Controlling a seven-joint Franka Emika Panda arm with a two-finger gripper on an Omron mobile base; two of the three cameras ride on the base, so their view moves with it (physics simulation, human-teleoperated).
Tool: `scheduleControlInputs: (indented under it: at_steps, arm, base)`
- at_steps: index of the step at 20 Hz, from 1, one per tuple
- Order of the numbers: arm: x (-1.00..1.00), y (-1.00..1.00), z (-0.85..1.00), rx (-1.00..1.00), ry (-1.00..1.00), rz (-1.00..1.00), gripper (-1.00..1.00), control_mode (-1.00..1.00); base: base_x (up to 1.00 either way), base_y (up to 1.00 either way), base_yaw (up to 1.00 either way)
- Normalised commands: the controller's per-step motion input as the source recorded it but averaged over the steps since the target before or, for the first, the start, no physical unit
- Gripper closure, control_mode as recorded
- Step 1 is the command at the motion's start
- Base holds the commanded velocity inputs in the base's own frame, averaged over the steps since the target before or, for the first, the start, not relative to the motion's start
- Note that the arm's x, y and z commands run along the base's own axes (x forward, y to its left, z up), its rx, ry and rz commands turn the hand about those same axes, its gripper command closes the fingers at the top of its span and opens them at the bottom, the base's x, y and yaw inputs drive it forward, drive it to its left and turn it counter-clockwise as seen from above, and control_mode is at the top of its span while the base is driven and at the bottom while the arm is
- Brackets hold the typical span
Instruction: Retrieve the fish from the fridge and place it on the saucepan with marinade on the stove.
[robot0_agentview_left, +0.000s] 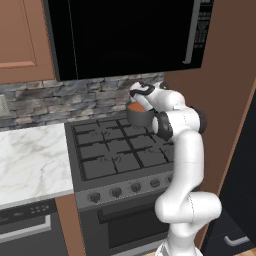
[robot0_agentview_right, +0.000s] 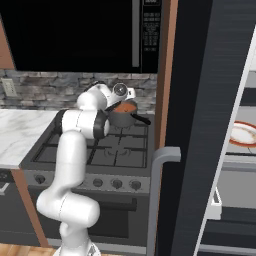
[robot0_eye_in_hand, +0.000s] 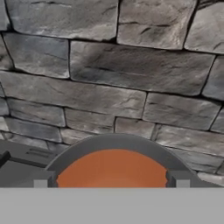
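The saucepan (robot0_agentview_left: 136, 117) stands on the back right burner of the stove (robot0_agentview_left: 112, 159), against the stone wall. Orange-red marinade (robot0_eye_in_hand: 111, 169) fills it, with nothing lying on the part of its surface that shows. My gripper (robot0_eye_in_hand: 109, 183) hangs just above the pan's near rim, open, its fingertips (robot0_eye_in_hand: 40, 183) wide apart and empty. In the base views the hand (robot0_agentview_left: 142, 91) (robot0_agentview_right: 121, 92) hovers over the saucepan (robot0_agentview_right: 122, 118), whose dark handle (robot0_agentview_right: 141, 119) points right. The fish is out of view. The fridge (robot0_agentview_right: 200, 125) stands right of the stove with its door open.
A black microwave (robot0_agentview_left: 130, 35) hangs low over the stove. An orange-rimmed white plate (robot0_agentview_right: 243, 134) rests on a fridge shelf. The fridge door's grey handle (robot0_agentview_right: 161, 165) juts out beside the stove's right edge. A marble counter (robot0_agentview_left: 30, 160) lies to the left.
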Motion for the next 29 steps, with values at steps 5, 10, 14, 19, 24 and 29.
scheduleControlInputs:
  at_steps: [5,10,14,19,24,29]
  arm:
    - [-0.89,0.0,0.03,-0.02,-0.11,0.0,-1.0,-1.0]
    - [-1.0,0.15,-0.02,-0.08,-0.17,0.0,-1.0,-1.0]
    - [-1.0,0.4,-0.07,-0.14,-0.13,0.0,-1.0,-1.0]
    - [-1.0,0.4,0.0,-0.14,-0.01,0.0,-1.0,-1.0]
    - [-1.0,0.1,0.56,-0.03,-0.01,0.0,-1.0,-1.0]
    - [-1.0,0.07,1.0,-0.02,-0.01,0.01,-1.0,-1.0]
  base:
    - [0.0,0.0,0.0]
    - [0.0,0.0,0.0]
    - [0.0,0.0,0.0]
    - [0.0,0.0,0.0]
    - [0.0,0.0,0.0]
    - [0.0,0.0,0.0]
